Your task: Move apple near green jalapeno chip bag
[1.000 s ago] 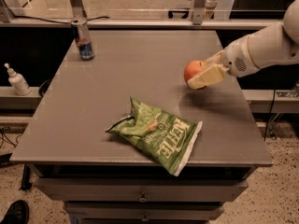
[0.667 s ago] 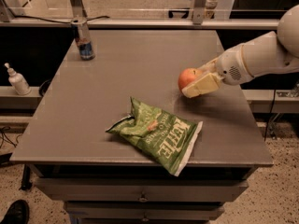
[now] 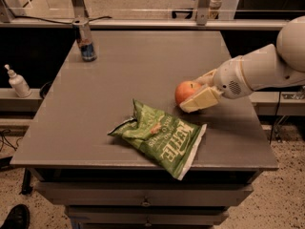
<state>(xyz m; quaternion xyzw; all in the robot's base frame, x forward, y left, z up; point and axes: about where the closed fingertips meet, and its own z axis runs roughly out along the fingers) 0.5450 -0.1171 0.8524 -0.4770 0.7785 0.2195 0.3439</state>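
Note:
The apple (image 3: 186, 91) is round and red-orange, held just above the grey table (image 3: 128, 75), right of centre. My gripper (image 3: 196, 92) reaches in from the right on a white arm and is shut on the apple, with one cream finger (image 3: 200, 100) under its front side. The green jalapeno chip bag (image 3: 159, 136) lies crumpled near the table's front edge, with white "KETTLE" lettering. The apple is a short way up and right of the bag's top corner, apart from it.
A slim blue-and-silver can (image 3: 86, 46) stands at the table's far left corner. A white pump bottle (image 3: 18, 82) stands on a ledge left of the table. A metal frame rail (image 3: 152, 23) runs behind the table. A shoe (image 3: 16, 217) shows at bottom left.
My gripper has carried the apple leftward and toward the front of the table, closer to the chip bag. The bag and the can have not moved.

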